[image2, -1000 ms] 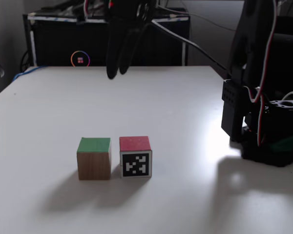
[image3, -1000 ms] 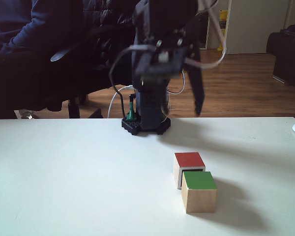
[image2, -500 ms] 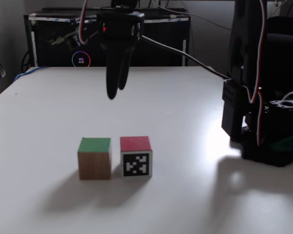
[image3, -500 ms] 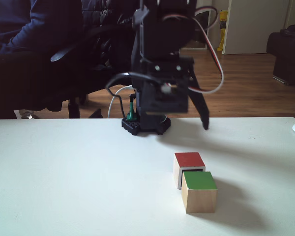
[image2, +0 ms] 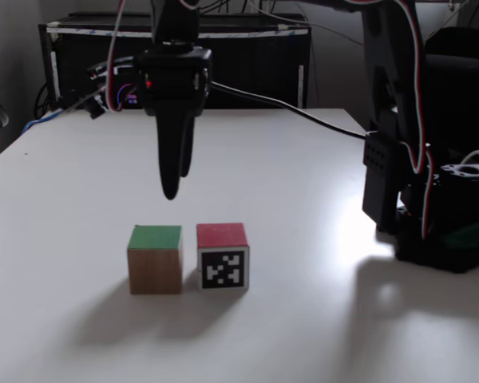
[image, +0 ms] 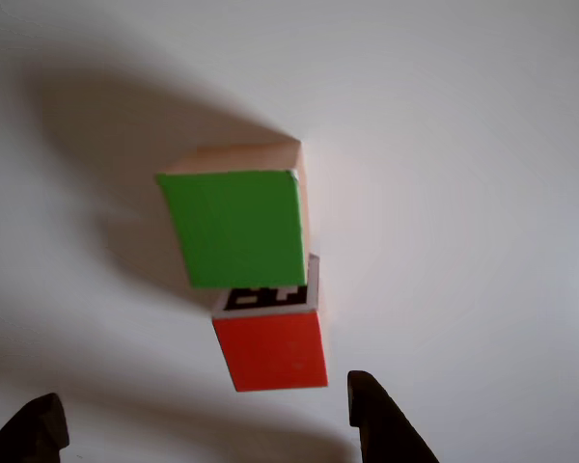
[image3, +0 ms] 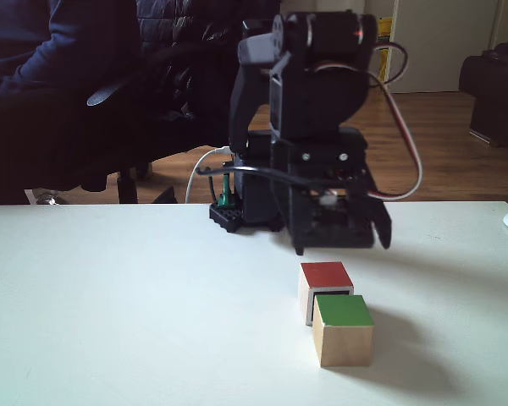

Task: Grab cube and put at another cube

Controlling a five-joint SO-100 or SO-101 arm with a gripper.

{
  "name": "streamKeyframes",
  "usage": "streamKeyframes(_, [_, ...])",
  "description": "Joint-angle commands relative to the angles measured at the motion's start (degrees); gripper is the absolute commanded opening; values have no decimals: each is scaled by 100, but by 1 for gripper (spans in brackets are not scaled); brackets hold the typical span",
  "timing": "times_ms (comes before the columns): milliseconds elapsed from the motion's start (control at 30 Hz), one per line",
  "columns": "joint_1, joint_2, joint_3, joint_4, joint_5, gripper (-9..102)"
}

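Fixed views both show the green-topped cube (image2: 155,259) standing flat on the smooth white table (image2: 303,167), side by side with the red-topped cube (image2: 222,256); whether their near faces touch or leave a hairline gap cannot be told. The green-topped cube (image3: 343,328) is a plain block of pale wood with a faint grain on its sides and a matte, bright green top face. Its neighbour (image3: 324,283) is the same size, with a matte red top and, on one side, a white-bordered black-and-white pixel marker; no letters or numbers can be read on it.

Above the green-topped cube hangs the gripper (image2: 172,179), black, hard plastic, its long tapered fingers pointing straight down and clear of both blocks. From the other fixed view the gripper (image3: 339,246) has its two fingers spread wide with nothing between them, just behind the red-topped cube. The other view looks straight down on the green-topped cube (image: 234,227) with the red-topped cube (image: 271,349) below it in the picture, and two dark rounded fingertips (image: 379,424) set well apart at the bottom edge.
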Motion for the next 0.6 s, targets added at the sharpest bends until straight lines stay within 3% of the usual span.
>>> streamKeyframes(0, [-79, -123, -448, -88, 9, 44])
streamKeyframes(567, [-62, -1424, -1389, -53, -18, 43])
